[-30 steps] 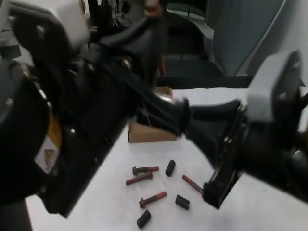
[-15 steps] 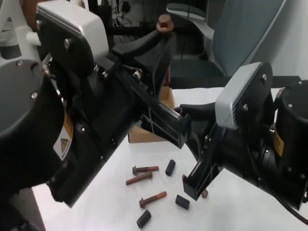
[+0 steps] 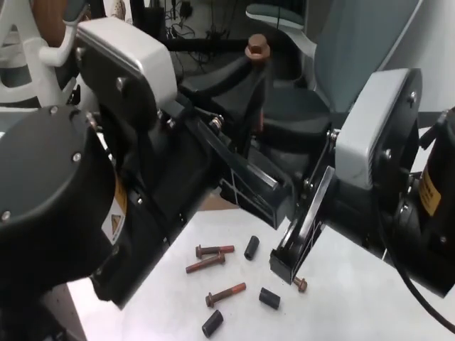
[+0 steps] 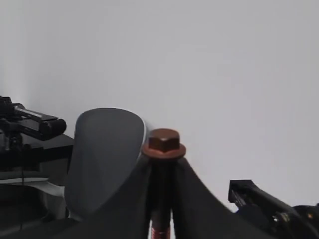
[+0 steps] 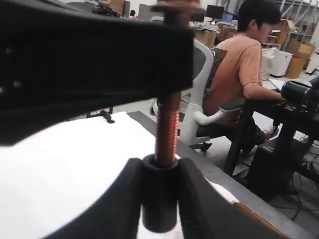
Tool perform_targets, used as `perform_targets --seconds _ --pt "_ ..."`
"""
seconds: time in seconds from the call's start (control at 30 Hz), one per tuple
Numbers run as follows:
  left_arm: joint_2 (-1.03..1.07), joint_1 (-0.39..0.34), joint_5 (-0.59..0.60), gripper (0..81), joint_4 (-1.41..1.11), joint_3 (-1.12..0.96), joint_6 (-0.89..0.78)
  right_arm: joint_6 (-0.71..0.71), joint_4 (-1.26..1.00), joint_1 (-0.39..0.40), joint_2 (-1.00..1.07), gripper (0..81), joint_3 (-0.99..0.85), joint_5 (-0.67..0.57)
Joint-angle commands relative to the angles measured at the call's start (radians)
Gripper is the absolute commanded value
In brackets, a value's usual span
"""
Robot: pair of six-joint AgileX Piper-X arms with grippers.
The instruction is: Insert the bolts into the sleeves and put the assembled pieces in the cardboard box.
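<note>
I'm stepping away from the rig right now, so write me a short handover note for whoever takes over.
Left tool: shut on a bolt, head up.
Right tool: shut on a sleeve, with the bolt's threaded end in its mouth.
On the bench: four loose bolts and three loose sleeves.
Done: first insertion begun.
Left: push the bolt home, place the piece in the cardboard box, then pair up the rest.

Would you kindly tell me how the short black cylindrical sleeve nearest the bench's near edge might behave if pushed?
This short black cylindrical sleeve lies on its side on the white bench, so a sideways push would probably roll it. It looks small and stiff, so likely light, and should hold its shape when pinched.
</note>
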Motion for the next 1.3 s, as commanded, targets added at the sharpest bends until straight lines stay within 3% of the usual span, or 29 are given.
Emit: perform_targets --seconds 0.0,0.4,1.27 --pt "-0.001 0.014 -0.019 1.8 -0.020 0.003 0.020 -0.002 -0.026 0.002 -0.002 0.4 -0.001 0.019" --pt "-0.001 0.044 0.052 1.8 -0.011 0.004 -0.046 0.003 -0.033 0.002 -0.002 0.4 0.000 0.019" --pt "0.029 0.042 0.058 1.8 -0.013 0.006 -0.110 0.018 -0.056 0.002 -0.002 0.4 0.000 0.038"
